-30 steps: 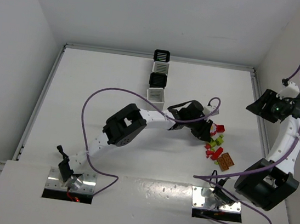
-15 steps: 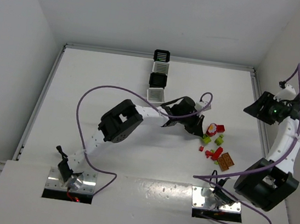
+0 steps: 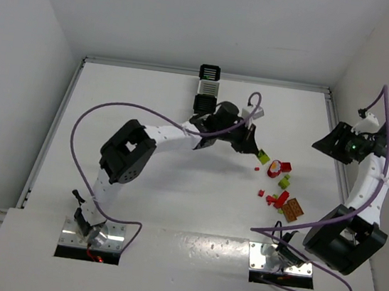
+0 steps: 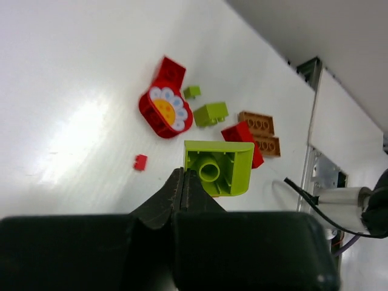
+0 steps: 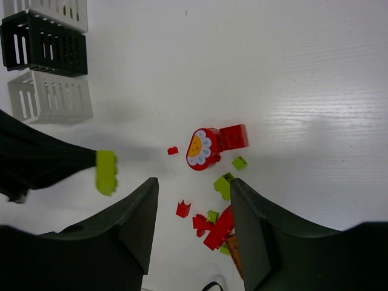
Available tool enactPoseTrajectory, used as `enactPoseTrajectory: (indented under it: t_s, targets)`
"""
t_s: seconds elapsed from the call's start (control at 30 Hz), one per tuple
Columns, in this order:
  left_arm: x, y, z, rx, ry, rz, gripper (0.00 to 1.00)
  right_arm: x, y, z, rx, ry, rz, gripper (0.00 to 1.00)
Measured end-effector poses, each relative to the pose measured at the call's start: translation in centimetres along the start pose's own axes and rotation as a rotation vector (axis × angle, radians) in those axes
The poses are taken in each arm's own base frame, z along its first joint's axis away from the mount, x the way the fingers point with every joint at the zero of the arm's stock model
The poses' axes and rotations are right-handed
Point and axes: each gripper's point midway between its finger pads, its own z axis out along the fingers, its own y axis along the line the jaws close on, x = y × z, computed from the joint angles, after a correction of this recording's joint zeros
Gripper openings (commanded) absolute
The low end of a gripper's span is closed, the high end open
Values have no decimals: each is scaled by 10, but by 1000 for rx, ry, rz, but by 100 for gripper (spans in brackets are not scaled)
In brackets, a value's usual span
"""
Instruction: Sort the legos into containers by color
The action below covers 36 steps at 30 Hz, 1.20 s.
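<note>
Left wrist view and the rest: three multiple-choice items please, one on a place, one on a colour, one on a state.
1. Where is the big green brick? A) in a bin B) in the left end effector C) in the pile
2. The flower piece is mainly: A) red B) blue C) black
3. The right end effector is: A) shut on a brick B) shut, empty C) open
Key: 1 B, it pinches the brick's edge; 2 A, red surrounds the white petals; 3 C, its fingers stand apart, nothing between.
</note>
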Motion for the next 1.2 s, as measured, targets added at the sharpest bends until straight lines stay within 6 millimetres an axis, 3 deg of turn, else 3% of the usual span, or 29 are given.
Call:
enactPoseTrajectory:
  t_s: [0.13,0.2,0.3,0.47,0.6,0.73,0.83,1.13,1.2]
  targets:
    - [-46,20,-38,-53,-83,23,0,-1,2,2,-12,-6,-9,51]
    - [-61,46,-60,-120,-103,15,0,0,3,3,-20,-7,-10,51]
    - [-78,103,-96,-262,-132,-22,0,1,4,5,-28,-7,-10,51]
    - [-105,188,-167,-508,-205,-75,0,0,6,5,-45,-11,-11,63]
    - [-130,224,-203,-629,-273,-85,0,0,6,7,-52,-9,-9,65]
    - [-150,239,-210,-680,-316,-71,0,0,6,7,-53,-9,-9,65]
    - [-154,247,-206,-694,-320,-64,0,0,6,7,-52,-10,-9,65]
    - [-131,281,-187,-725,-274,-101,1,1,7,8,-52,-4,-12,66]
    - [-136,283,-186,-727,-282,-93,5,4,6,8,-52,3,-23,66]
